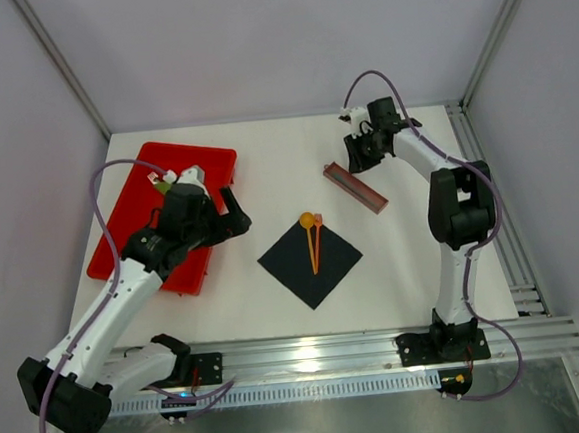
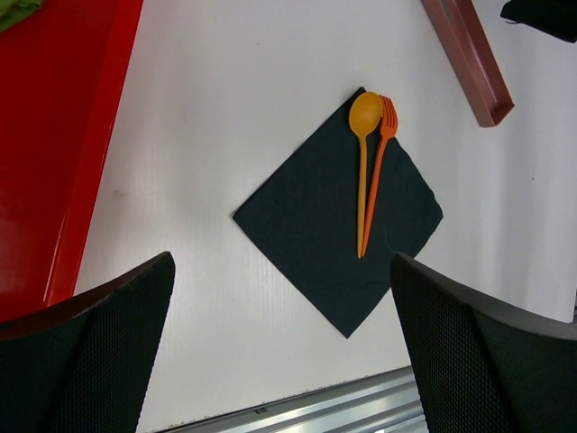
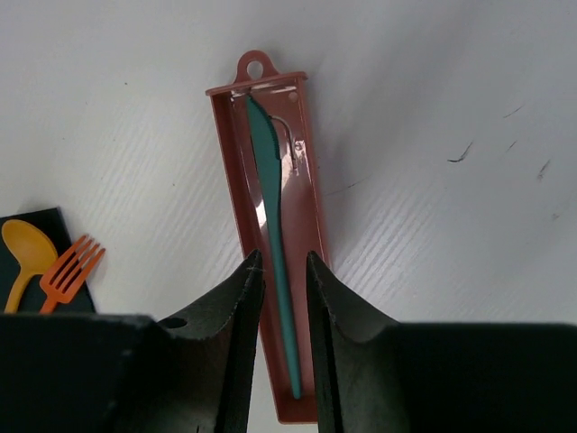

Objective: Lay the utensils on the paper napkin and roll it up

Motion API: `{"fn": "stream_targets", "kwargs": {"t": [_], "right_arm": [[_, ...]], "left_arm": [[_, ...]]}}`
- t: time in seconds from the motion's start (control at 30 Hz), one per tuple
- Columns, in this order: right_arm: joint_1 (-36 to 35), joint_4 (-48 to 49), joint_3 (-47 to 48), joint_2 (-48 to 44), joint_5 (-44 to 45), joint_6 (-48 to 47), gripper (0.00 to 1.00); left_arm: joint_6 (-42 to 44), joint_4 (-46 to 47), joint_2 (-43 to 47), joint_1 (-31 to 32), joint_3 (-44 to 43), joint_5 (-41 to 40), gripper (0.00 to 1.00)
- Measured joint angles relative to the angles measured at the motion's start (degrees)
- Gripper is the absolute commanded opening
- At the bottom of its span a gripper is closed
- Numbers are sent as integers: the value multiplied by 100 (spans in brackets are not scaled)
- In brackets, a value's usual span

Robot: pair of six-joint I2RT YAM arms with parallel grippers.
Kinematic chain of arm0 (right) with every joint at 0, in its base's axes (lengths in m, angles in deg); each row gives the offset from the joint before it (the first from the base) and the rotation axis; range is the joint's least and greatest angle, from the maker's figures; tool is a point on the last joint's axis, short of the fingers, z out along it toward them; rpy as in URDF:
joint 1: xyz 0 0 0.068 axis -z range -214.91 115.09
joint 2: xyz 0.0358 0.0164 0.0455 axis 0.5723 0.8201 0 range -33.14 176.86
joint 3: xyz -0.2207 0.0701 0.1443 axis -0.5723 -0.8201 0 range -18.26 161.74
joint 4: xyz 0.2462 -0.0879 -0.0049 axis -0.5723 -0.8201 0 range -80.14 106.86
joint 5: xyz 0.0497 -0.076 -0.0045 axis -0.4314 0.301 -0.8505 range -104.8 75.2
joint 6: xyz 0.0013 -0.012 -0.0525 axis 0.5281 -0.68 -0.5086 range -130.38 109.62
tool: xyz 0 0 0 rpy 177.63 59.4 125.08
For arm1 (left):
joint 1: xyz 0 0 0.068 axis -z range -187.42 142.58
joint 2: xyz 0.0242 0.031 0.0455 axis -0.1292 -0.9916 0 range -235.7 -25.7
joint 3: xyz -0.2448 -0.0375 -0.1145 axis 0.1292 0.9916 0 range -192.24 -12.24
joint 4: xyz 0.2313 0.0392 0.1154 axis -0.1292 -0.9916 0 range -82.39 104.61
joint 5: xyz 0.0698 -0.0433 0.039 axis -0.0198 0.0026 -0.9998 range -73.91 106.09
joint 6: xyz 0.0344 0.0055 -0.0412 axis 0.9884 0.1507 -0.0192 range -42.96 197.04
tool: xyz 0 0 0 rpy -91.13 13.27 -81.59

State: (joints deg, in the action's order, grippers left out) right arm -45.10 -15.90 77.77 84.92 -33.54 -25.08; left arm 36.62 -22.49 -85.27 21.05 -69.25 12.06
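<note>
Yellow-orange plastic spoon point(image 2: 365, 115) and orange plastic fork point(image 2: 386, 122) lie side by side on the thin matte black paper napkin point(image 2: 306, 234), heads at its far corner, handles along the diagonal. The third piece, a slim teal plastic knife point(image 3: 268, 198), sits in the long narrow brown tray point(image 3: 302, 180) beyond the napkin. Right gripper point(image 3: 283, 263) hangs over it, jaws narrowed and still above the handle, gap showing on both sides, so no pinch yet by my read. Left gripper point(image 1: 235, 208) is spread wide, holding nothing, at the edge of the red rectangular plastic tray point(image 1: 132, 194). Knife looks light, stiff, slick. Tray walls leave little finger room, so pinch the handle across its width near mid-length and lift straight up. Napkin is floppy and will likely slide, so take a corner for the roll.
</note>
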Motion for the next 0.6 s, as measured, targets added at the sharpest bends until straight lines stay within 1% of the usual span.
{"fn": "stream_targets", "kwargs": {"t": [0.3, 0.6], "right_arm": [[-131, 107, -358, 151, 11, -245, 26], [-243, 122, -400, 195, 13, -387, 26]], "left_arm": [[37, -2, -271, 2, -90, 0, 100], [44, 0, -271, 2, -118, -2, 100]]}}
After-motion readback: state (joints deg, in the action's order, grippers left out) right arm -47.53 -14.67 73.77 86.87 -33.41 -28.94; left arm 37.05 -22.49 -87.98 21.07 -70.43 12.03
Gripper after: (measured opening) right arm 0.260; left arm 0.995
